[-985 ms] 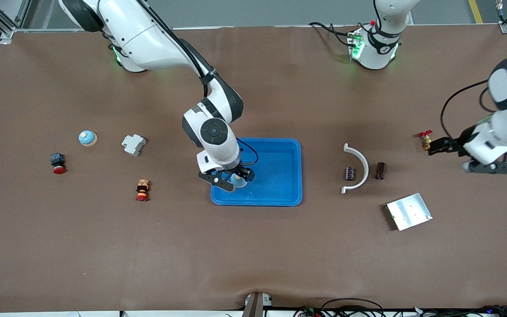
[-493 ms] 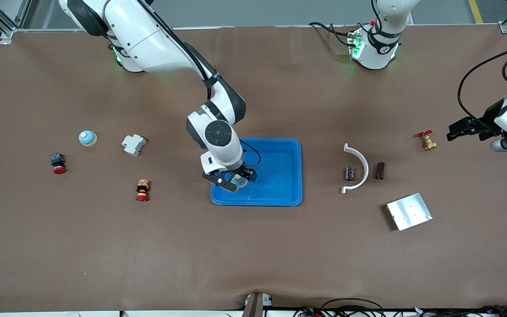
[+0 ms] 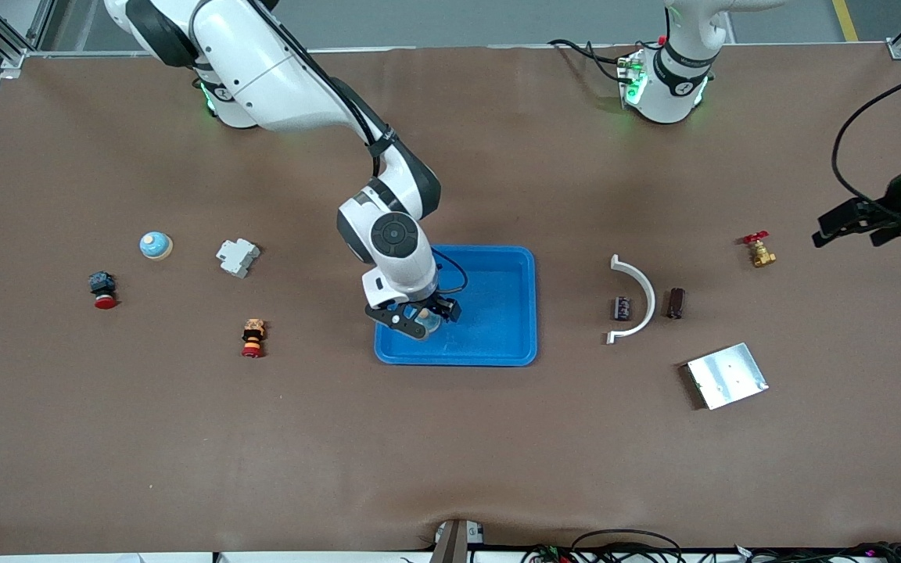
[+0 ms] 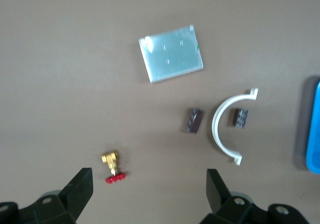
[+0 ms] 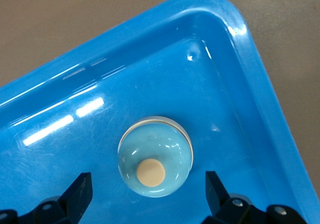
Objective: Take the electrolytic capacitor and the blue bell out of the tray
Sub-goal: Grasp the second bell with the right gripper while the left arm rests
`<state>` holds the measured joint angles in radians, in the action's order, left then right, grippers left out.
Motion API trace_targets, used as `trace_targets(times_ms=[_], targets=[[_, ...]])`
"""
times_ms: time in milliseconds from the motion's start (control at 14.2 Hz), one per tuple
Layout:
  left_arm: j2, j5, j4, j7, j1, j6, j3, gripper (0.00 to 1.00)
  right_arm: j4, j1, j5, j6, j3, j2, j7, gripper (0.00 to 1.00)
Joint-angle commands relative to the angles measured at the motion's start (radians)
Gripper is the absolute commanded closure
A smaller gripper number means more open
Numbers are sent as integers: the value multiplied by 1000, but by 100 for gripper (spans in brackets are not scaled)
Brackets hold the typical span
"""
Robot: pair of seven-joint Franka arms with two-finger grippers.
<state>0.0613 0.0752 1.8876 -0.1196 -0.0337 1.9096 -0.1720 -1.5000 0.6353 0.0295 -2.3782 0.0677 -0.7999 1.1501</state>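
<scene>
While the bell (image 5: pixel 155 157) sits in the tray (image 3: pixel 497 344), task is only part done, by my read. Two small capacitors (image 3: pixel 621 307) lie on the table toward the L arm's end, out of the tray: one beside the inner curve of the white arc (image 3: pixel 638 297), a darker brown one (image 3: pixel 676 303) just outside it. No cap seen in the tray, so that half looks finished. Bell removal is what's left.

Bell: sits near the tray corner nearest the front cam, toward the R arm's end. Pale-blue glossy dome, round cream button on top, thin white rim at base. Upright, flat on the tray floor, apart from the walls. Smooth and rounded, so prob. slippery; grip low on the rim looks safest.

R gripper (image 5: pixel 150 194): over the bell, jaws spread wide, one finger each side, not touching it. Nothing held.

L gripper (image 3: pixel 857 221): up over the table edge at the L arm's end, near the brass valve (image 3: pixel 759 250), jaws apart, empty. Rising.

A second blue bell (image 3: pixel 156 245) lies on the table toward the R arm's end.
</scene>
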Motion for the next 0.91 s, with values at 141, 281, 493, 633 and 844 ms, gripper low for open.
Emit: trace_targets(times_ms=[141, 281, 493, 633, 844], targets=[[-185, 2, -335, 24, -6, -82, 31, 0, 37, 20, 68, 1, -17, -27, 28, 0], [-222, -3, -381, 111, 2, -93, 69, 0, 37, 18, 87, 2, -17, -27, 28, 0], [-213, -3, -375, 130, 15, -133, 109, 0, 37, 18, 89, 2, -17, -28, 26, 0], [-201, -3, -377, 138, 28, -148, 132, 0, 38, 15, 92, 2, -17, -28, 25, 0], [-187, -15, -380, 161, 26, -155, 132, 0, 38, 12, 116, 2, -17, -30, 25, 26]])
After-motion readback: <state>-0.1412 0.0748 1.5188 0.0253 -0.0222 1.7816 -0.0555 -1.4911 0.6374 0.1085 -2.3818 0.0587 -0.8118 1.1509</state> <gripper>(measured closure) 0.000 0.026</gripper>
